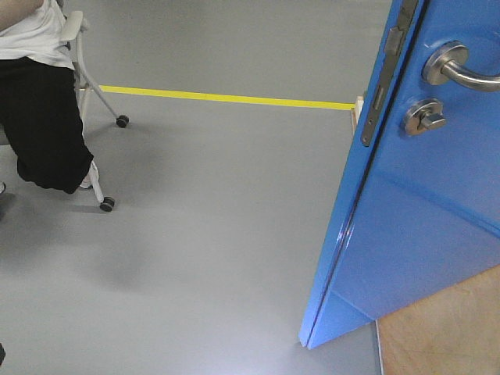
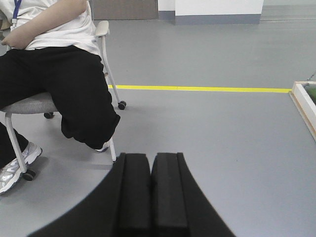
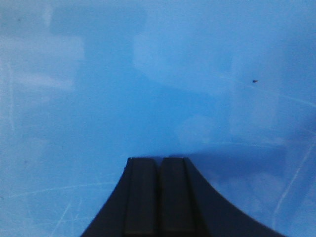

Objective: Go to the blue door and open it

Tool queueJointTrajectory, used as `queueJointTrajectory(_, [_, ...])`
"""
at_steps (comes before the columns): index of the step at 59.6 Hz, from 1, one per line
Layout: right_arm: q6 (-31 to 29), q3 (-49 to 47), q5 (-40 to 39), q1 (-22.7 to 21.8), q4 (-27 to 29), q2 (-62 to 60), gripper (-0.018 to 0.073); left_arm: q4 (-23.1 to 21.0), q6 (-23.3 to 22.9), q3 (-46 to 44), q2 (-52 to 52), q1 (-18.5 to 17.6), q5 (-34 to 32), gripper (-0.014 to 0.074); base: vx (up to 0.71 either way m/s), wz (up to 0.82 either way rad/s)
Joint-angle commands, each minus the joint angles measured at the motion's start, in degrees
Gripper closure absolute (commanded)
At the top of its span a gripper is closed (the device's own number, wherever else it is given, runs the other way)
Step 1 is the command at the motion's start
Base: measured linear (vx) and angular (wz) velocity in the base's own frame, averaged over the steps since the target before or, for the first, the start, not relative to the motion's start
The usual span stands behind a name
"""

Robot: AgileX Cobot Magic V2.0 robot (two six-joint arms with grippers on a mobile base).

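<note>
The glossy blue door (image 1: 422, 234), a flat bright panel, fills the right of the front view, its narrow edge turned to the camera. A brushed-steel lever handle (image 1: 462, 70) curves above a round thumb-turn lock (image 1: 423, 119), and a long metal latch plate (image 1: 381, 90) runs down the edge. The right tool (image 3: 159, 165), its black padded fingers pressed together on nothing, points close at the door's faintly scratched face. The left tool (image 2: 150, 163), likewise closed and empty, faces smooth grey floor (image 2: 222, 138), a yellow tape line (image 2: 197, 89) and a seated person (image 2: 64, 84) on a castored chair (image 2: 106, 54).
</note>
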Motion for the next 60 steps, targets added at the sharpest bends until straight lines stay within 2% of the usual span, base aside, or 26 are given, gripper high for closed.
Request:
queueJointTrajectory(1, [-0.8,-1.59,-3.04,0.13,3.46,-1.47,0.0564,-0.26,-0.23,-2.0,-0.93,-0.31,-4.34,0.0526,0.13,0.06])
queueJointTrajectory(60, [-0.8,-1.59,-3.04,0.13,3.46,-1.47,0.0564,-0.26,-0.23,-2.0,-0.93,-0.31,-4.34,0.0526,0.15,0.02])
